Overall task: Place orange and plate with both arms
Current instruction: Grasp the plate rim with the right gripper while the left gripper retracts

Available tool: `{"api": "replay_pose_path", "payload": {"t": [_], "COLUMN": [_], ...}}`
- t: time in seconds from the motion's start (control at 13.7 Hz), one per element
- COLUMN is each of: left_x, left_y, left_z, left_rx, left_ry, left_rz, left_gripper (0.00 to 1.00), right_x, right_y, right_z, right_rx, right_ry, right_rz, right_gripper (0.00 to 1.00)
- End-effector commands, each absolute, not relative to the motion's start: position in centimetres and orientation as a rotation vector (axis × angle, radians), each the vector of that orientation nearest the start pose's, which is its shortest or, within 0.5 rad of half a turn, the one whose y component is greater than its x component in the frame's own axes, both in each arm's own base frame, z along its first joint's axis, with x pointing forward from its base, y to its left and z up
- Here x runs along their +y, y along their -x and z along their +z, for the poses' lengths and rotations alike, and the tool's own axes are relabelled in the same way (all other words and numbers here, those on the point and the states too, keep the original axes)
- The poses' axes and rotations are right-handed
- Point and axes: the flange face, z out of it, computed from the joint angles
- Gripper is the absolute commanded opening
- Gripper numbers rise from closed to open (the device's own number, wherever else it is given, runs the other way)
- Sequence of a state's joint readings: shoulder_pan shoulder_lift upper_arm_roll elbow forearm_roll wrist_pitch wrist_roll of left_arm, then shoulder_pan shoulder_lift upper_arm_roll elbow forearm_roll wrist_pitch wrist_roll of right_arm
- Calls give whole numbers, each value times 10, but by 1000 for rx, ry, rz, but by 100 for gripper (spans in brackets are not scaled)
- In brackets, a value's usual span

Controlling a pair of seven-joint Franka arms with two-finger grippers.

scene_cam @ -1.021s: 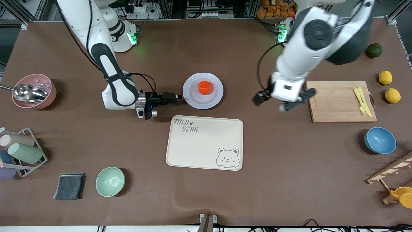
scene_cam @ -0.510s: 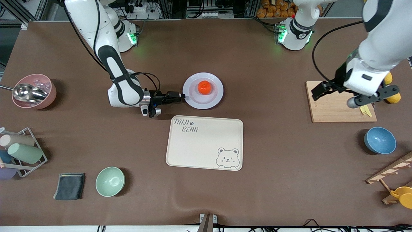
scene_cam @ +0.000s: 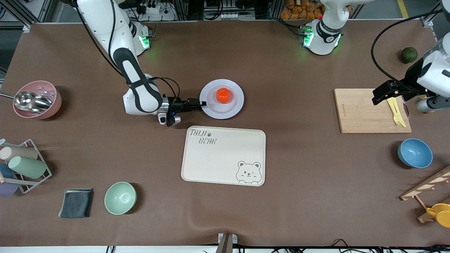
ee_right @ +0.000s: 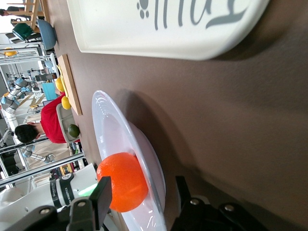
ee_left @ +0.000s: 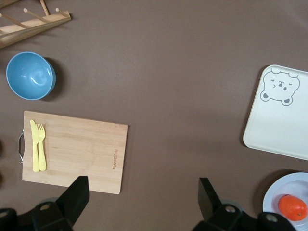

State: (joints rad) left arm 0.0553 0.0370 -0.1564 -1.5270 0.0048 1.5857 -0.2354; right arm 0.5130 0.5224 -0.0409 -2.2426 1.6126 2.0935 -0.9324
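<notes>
Front view shows a brown table with two white robot arms. Near the middle of the table sits the plate [scene_cam: 222,98], round, shallow and pale lavender-white with a wide rim. The orange [scene_cam: 223,95], small, glossy and red-orange, rests in the plate's centre. Just nearer the camera than the plate lies a cream tray [scene_cam: 223,155] printed with a cartoon bear; the two are close but not touching.

The right gripper [scene_cam: 197,104] lies low and level at the plate's edge on the side toward the right arm's end of the table, pointing straight at the plate. In the right wrist view its two fingers [ee_right: 101,196] stand apart with the plate's rim [ee_right: 144,168] running between them, one finger above and one below. They are not clamped on it yet, as far as can be judged. The likely next move is to pinch this rim, so the plate must stay level or the orange [ee_right: 122,182] may roll.

The left gripper [scene_cam: 404,94] hangs with its fingers wide apart and nothing in them, over a wooden cutting board [scene_cam: 365,110] with a yellow fork [scene_cam: 396,110] near the left arm's end, well apart from the plate. That arm is moving.
</notes>
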Motion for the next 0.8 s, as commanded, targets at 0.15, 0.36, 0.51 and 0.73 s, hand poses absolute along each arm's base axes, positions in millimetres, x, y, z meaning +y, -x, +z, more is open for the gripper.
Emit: {"api": "replay_pose_path", "payload": {"t": [0.15,0.36,0.51,0.73], "left_x": [-54,-40,-41,-44], "left_y": [-555,-552,-545,-544], "left_z": [637,639,643,644], "left_rx": [-171,-149,-147,-137], "left_ry": [3130,3134,3130,3131], "left_rz": [-17,2,32,30], "left_gripper": [100,100,100,100], "right_x": [276,279,277,279], "right_y": [-410,-407,-403,-405], "right_z": [116,116,114,117], "right_rx": [-6,-23,-45,-53], "right_ry": [2067,2069,2069,2065], "right_rz": [253,253,233,227], "right_gripper": [53,33,15,0]}}
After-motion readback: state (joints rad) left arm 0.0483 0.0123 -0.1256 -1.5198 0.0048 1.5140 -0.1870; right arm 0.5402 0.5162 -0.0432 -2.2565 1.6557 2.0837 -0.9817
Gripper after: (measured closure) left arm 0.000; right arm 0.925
